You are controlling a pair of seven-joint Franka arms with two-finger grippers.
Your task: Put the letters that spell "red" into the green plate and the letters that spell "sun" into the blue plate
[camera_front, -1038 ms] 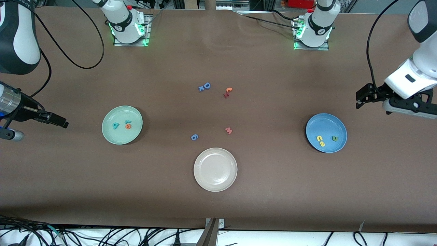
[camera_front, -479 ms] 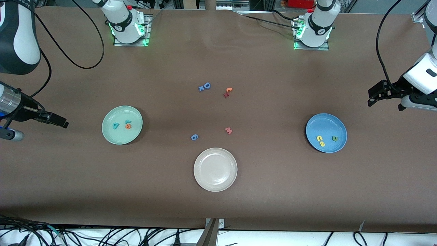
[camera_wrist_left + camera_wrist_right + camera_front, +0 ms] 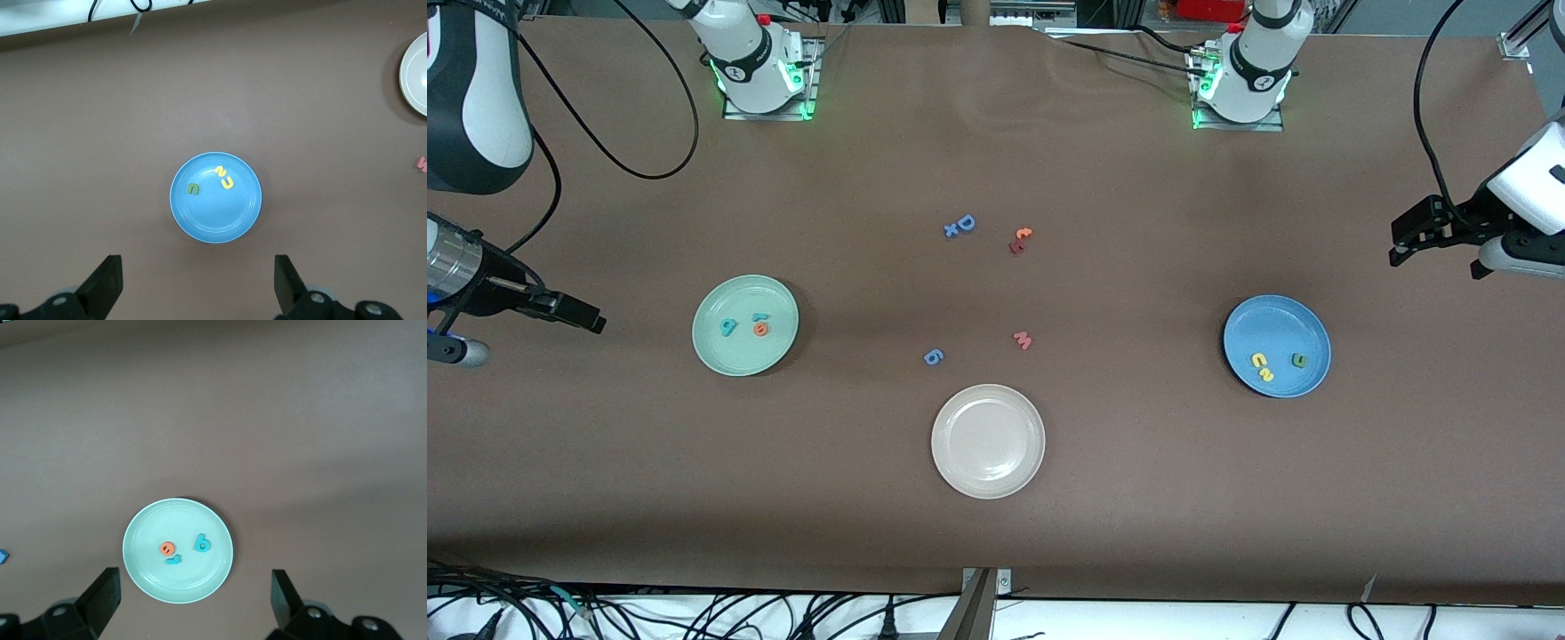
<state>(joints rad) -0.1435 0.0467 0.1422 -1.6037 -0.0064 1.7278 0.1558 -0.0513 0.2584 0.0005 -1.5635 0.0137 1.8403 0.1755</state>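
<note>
Green plate [image 3: 744,325] at bench's right-arm end holds teal r [image 3: 760,316], orange e [image 3: 760,329], teal d [image 3: 728,328]. Blue plate [image 3: 1276,346] at left-arm end holds yellow s [image 3: 1264,374], yellow u [image 3: 1259,360], green n [image 3: 1299,360] at 3 o'clock. Cream plate [image 3: 987,440] bare. Left end effector [image 3: 1405,244] and right end effector [image 3: 578,314] both spread, empty, aloft.

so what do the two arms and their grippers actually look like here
Both arms are white with black joint sections, on bases ringed by green lights and mounted on metal plates. Black cables loop off each arm. The left gripper is black under a white wrist housing. The right gripper has black fingers on a silver cylindrical wrist. In both wrist views the fingers are blocky and black.
</note>
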